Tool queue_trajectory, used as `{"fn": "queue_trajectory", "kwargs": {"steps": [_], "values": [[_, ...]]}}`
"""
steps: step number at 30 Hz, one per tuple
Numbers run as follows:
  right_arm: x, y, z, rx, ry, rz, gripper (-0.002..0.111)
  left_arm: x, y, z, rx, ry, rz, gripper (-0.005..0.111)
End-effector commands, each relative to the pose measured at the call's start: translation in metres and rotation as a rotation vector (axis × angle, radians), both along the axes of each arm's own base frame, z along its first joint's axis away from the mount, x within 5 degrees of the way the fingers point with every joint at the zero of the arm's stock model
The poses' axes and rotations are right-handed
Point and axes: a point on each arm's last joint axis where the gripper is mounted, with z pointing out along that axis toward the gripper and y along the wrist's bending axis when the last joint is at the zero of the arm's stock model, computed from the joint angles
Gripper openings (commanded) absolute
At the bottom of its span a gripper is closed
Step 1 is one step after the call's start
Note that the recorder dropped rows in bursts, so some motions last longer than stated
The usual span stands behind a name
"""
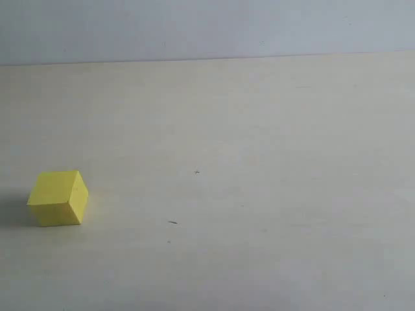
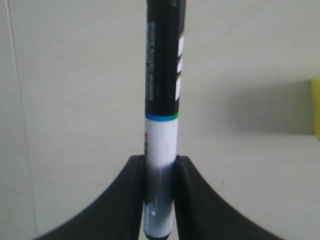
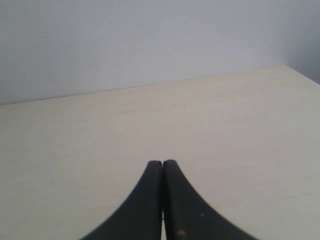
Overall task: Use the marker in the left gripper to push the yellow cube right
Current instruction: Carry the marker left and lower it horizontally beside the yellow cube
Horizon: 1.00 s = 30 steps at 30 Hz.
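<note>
The yellow cube (image 1: 58,197) rests on the pale table at the far left of the exterior view, turned slightly so two side faces show. Neither arm appears in that view. In the left wrist view my left gripper (image 2: 160,161) is shut on the marker (image 2: 162,95), clamping its white barrel while the black cap half points away from the jaws. A sliver of the yellow cube (image 2: 316,107) shows at that frame's edge, apart from the marker. In the right wrist view my right gripper (image 3: 162,163) is shut, its black fingers pressed together with nothing between them.
The pale table (image 1: 259,162) runs back to a light wall (image 1: 207,26). A few small dark specks (image 1: 172,222) mark the tabletop near its middle. The right wrist view shows the table's far edge against the wall (image 3: 150,40).
</note>
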Motion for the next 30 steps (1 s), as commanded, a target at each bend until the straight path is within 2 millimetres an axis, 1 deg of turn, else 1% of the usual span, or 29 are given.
{"fn": "queue_trajectory", "kwargs": {"steps": [1,4,5,8,9,11,14,16,17,21,26,30], "values": [[0.0,0.002,-0.001,-0.002,-0.006,0.046,0.0,0.015,0.013,-0.016,-0.036,-0.019,-0.206,0.0],[0.0,0.004,-0.001,-0.002,-0.006,0.071,0.0,0.027,0.02,-0.021,0.14,0.036,-0.531,0.0],[0.0,0.004,-0.001,0.0,-0.006,0.077,0.0,0.031,0.021,-0.021,0.187,0.03,-0.595,0.0],[0.0,0.005,-0.001,0.0,-0.006,0.1,0.0,0.044,0.021,-0.023,0.264,-0.021,-0.684,0.0],[0.0,0.006,-0.001,0.0,-0.006,0.103,0.0,0.047,0.021,-0.025,0.303,-0.009,-0.731,0.0],[0.0,0.006,-0.001,0.002,-0.006,0.105,0.0,0.054,0.026,-0.03,0.376,0.068,-0.84,0.0],[0.0,0.006,-0.001,0.002,-0.006,0.105,0.0,0.057,0.041,-0.043,0.418,0.228,-1.0,0.0],[0.001,0.007,-0.001,0.002,-0.006,0.118,0.0,0.055,0.054,-0.054,0.382,0.327,-1.062,0.0],[0.001,0.007,-0.001,0.005,-0.007,0.123,0.0,0.054,0.059,-0.061,0.333,0.354,-1.069,0.0],[0.001,0.007,-0.001,0.023,-0.01,0.126,0.0,0.049,0.071,-0.083,0.129,0.348,-1.074,0.0],[0.001,0.01,-0.001,0.023,-0.009,0.17,0.0,0.032,0.071,-0.103,0.097,0.435,-1.224,0.0],[0.0,0.014,-0.001,0.023,-0.009,0.24,0.0,0.022,0.068,-0.121,0.098,0.422,-1.24,0.0]]}}
